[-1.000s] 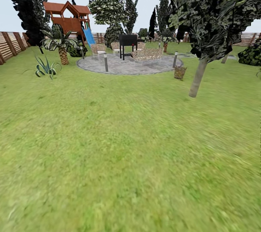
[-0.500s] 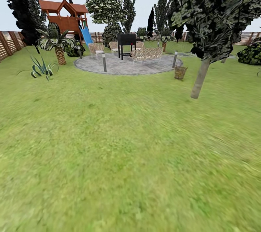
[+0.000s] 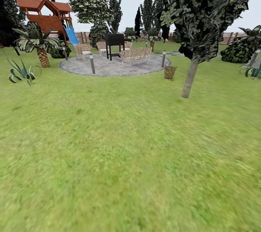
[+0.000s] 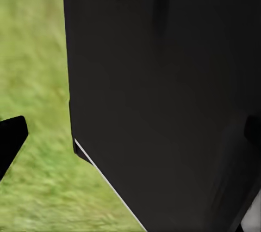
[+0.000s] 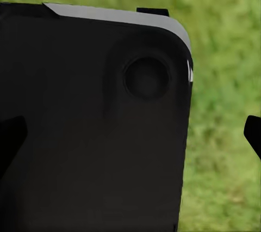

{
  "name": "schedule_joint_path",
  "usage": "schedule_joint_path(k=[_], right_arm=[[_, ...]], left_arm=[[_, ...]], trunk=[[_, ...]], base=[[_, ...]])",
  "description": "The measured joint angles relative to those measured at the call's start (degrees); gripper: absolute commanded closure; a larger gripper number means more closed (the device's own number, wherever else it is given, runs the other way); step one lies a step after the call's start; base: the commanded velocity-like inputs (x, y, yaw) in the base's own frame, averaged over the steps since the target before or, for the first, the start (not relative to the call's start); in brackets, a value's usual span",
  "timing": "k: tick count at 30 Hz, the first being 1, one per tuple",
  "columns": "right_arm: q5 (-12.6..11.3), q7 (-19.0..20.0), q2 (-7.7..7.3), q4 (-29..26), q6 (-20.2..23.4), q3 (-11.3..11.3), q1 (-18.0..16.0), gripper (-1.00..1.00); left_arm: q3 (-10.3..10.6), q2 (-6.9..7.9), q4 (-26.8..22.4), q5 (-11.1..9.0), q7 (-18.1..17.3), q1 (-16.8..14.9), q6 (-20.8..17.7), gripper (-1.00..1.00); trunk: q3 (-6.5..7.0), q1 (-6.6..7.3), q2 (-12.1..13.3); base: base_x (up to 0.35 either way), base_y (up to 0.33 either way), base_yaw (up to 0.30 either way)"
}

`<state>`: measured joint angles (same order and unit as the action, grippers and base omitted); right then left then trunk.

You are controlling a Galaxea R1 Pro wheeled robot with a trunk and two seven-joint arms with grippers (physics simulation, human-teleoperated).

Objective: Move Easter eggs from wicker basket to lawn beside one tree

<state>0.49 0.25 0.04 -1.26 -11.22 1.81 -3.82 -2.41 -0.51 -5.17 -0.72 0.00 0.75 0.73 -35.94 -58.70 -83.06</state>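
Note:
The small brown wicker basket (image 3: 169, 72) stands far off on the lawn (image 3: 119, 145), just off the edge of the paved circle. Its inside is too distant to make out, so the eggs are hidden. Just right of the basket, and a little nearer to me, rises a tree with a pale grey trunk (image 3: 190, 78) and dark mottled foliage. In the wrist views my left gripper (image 4: 130, 134) and right gripper (image 5: 130, 134) each point down at a black body panel and grass. Both are open, with a dark fingertip (image 4: 11, 139) and another fingertip (image 5: 253, 133) at the picture edges and nothing between them.
A round grey paved patio (image 3: 112, 65) with wicker chairs, a black grill (image 3: 114, 41) and short bollards lies ahead. A palm (image 3: 40, 48) and a wooden play tower (image 3: 47, 16) stand at the left, a spiky plant (image 3: 21, 72) nearer. A dark bush (image 3: 238, 51) sits at the right.
The whole head view has slid leftward: the camera has swung right. The bush and plants at the right have come into the picture. The things themselves have not moved.

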Motion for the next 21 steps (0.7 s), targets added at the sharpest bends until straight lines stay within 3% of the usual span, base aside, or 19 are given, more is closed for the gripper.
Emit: schedule_joint_path(k=[12, 21], right_arm=[[0.0, 0.0, -0.02, 0.0, 0.0, 0.1, 0.0, -1.0], [0.0, 0.0, 0.02, 0.0, 0.0, 0.1, 0.0, -1.0]], left_arm=[[0.0, 0.0, 0.0, 0.0, 0.0, 0.0, 0.0, -1.0], [0.0, 0.0, 0.0, 0.0, 0.0, 0.0, 0.0, -1.0]], trunk=[[0.0, 0.0, 0.0], [0.0, 0.0, 0.0]], base=[[0.314, 0.121, -0.27], [0.314, 0.131, -0.028]])
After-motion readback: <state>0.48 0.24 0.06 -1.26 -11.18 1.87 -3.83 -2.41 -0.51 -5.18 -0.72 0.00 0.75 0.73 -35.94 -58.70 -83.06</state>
